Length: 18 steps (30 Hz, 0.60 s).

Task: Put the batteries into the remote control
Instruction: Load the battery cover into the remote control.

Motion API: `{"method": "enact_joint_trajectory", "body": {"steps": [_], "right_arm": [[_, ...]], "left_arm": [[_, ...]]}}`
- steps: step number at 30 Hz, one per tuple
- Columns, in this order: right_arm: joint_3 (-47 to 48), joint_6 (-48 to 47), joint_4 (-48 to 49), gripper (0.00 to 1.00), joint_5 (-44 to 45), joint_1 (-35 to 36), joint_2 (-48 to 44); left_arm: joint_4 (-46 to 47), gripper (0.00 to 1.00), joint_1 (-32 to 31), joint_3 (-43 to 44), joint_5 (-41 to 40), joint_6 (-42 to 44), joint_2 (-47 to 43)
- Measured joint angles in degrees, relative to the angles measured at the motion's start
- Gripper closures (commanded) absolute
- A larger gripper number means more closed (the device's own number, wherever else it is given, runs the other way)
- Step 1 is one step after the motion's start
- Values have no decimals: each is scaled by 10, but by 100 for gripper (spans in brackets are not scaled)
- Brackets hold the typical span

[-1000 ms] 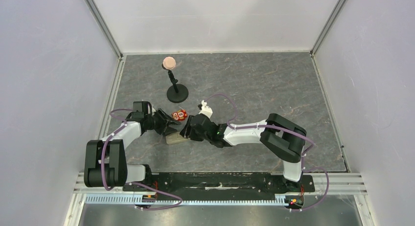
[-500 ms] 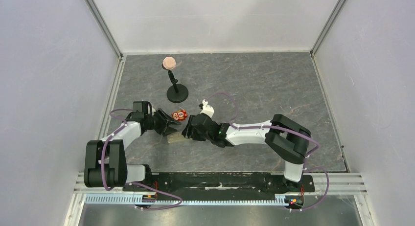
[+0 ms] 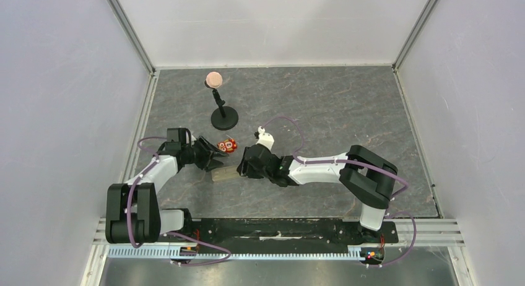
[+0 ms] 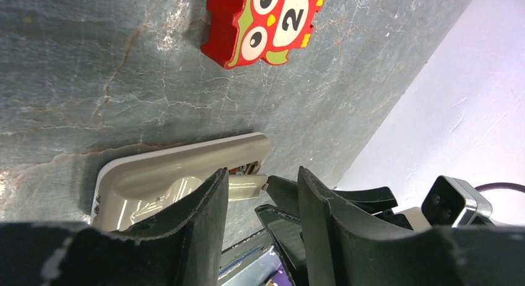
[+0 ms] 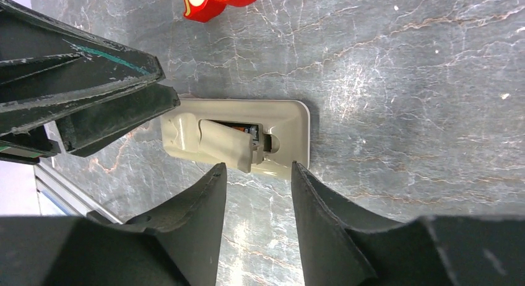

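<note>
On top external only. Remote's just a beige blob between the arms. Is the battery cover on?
Observer: Not seated. The cover lies crooked over the bay of the remote, which is back side up.
Operator: Batteries in?
Observer: A dark, orange-marked bit, likely a battery, peeks out beneath the cover; a second I can't confirm.
Operator: Right hand holding anything?
Observer: No. The right hand is open, fingers at the remote's long edge, nothing between them.
</note>
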Motion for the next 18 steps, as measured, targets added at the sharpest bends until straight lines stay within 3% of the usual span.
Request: {"method": "enact_joint_trajectory", "body": {"steps": [11, 18], "right_arm": [[32, -67, -27, 66, 8, 2, -2], [58, -91, -33, 67, 9, 7, 10]], "left_arm": [[-55, 49, 0, 4, -6, 19, -53], [-75, 49, 0, -8, -7, 30, -69]]}}
